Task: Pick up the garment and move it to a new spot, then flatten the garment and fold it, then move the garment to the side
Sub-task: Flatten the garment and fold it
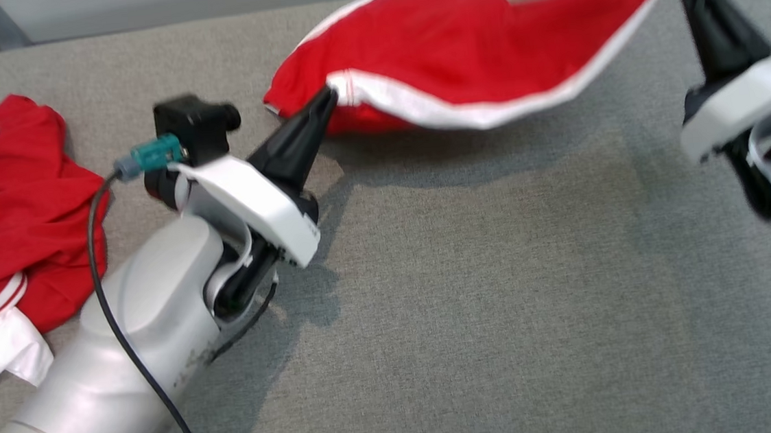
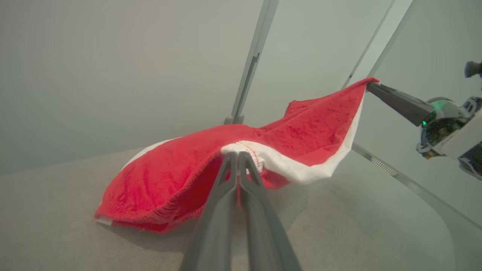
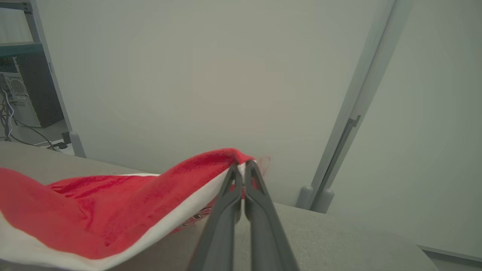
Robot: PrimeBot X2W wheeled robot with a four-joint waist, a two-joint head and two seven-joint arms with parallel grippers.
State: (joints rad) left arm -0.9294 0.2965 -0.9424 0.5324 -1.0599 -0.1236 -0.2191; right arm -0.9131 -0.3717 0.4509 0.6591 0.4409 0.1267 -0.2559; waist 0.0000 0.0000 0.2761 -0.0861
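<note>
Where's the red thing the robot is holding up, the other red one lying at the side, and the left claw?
held garment point(image 1: 454, 39): head view, its red middle.
second garment point(image 1: 5, 198): head view, its red middle.
left gripper point(image 1: 331, 95): head view, tips pinching the white hem.

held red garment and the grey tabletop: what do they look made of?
The garment: soft knit cloth, probably cotton or a blend; matte, fuzzy nap, sags between its held corners, white stitched trim. The tabletop: grey woven or felt-like covering, matte, heathered fleck; what's beneath can't be told.
</note>
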